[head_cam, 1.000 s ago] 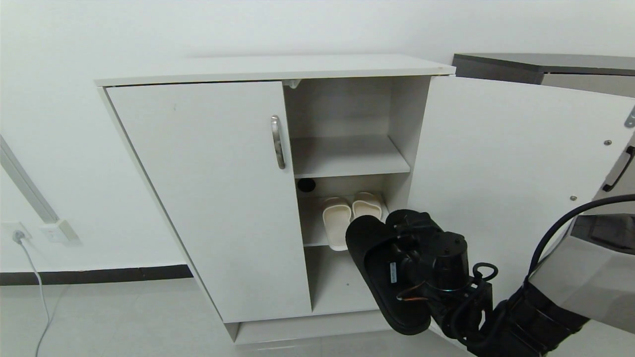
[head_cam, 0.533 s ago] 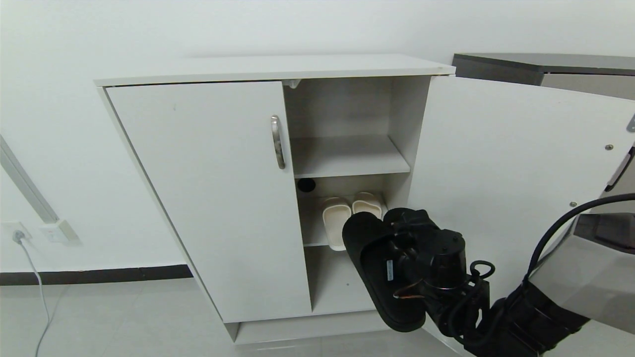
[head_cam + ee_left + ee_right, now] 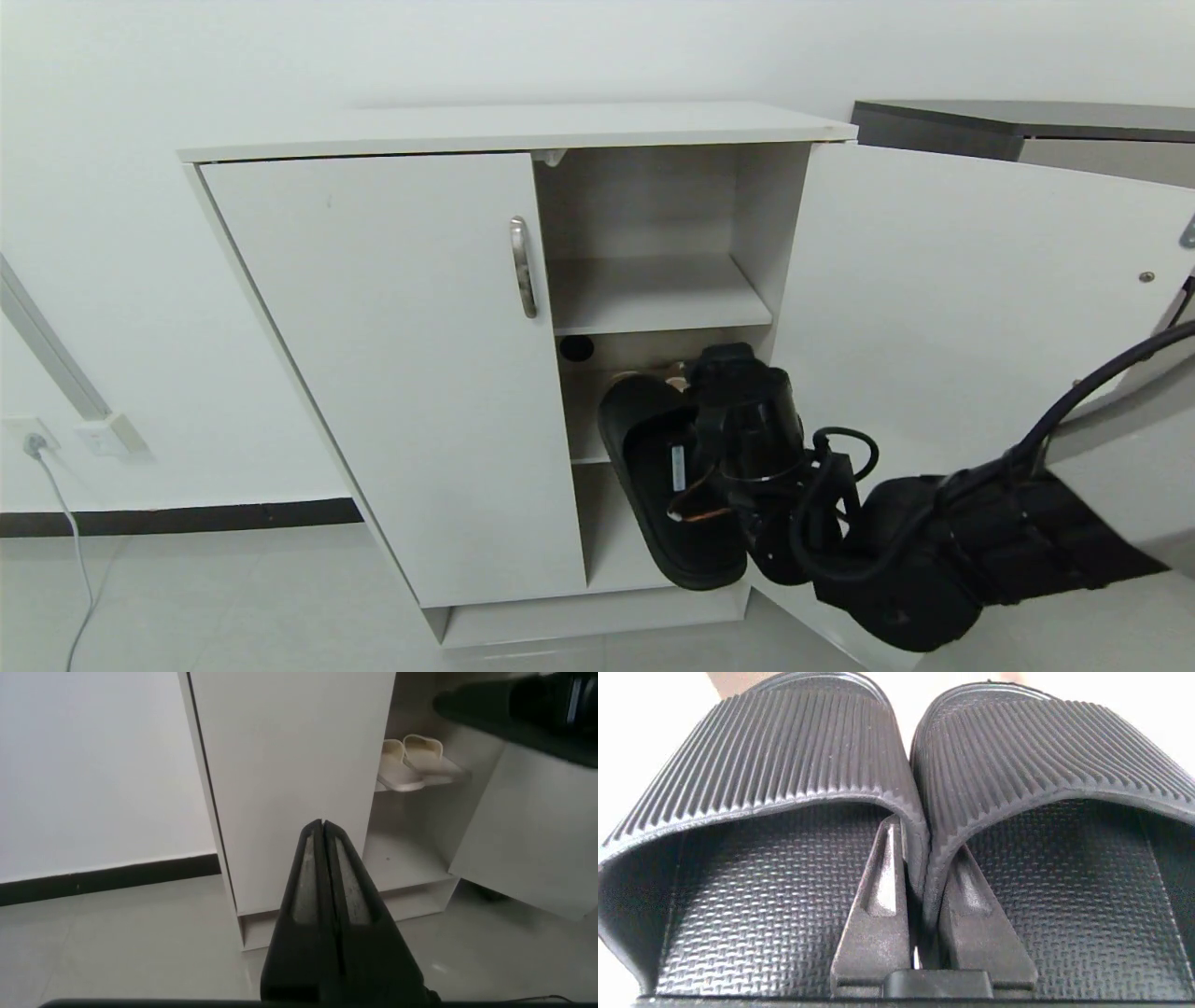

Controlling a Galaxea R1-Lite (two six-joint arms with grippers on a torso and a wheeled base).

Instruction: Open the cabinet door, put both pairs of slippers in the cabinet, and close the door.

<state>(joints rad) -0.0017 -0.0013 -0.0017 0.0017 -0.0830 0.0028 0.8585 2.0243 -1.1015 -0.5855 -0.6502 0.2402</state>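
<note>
Right wrist view first: pinching with the right gripper (image 3: 924, 849), fingers closed on the two touching inner walls of the black slippers (image 3: 785, 775), one ribbed strap arching to either side. Holding the pair tilted at the open half of the cabinet (image 3: 513, 126), far end raised ahead of the gripper to about the middle shelf (image 3: 586, 459), near end hanging below it in front of the bottom shelf (image 3: 616, 551). Can make out the beige slippers (image 3: 416, 761) just beyond that raised end, parked side by side on the middle shelf; judging from that, one pair in and one to go. Well off to the left and back from the cabinet, resting the left gripper (image 3: 322, 835) with fingers pressed together on nothing. Could lose a slipper here: gripping soft walls only, so snagging the raised end on the shelf edge might peel one free. Could also shove the beige pair askew if pushed in at this height. Might bump the open door (image 3: 934, 280), close on the right of the arm, and swing it.
</note>
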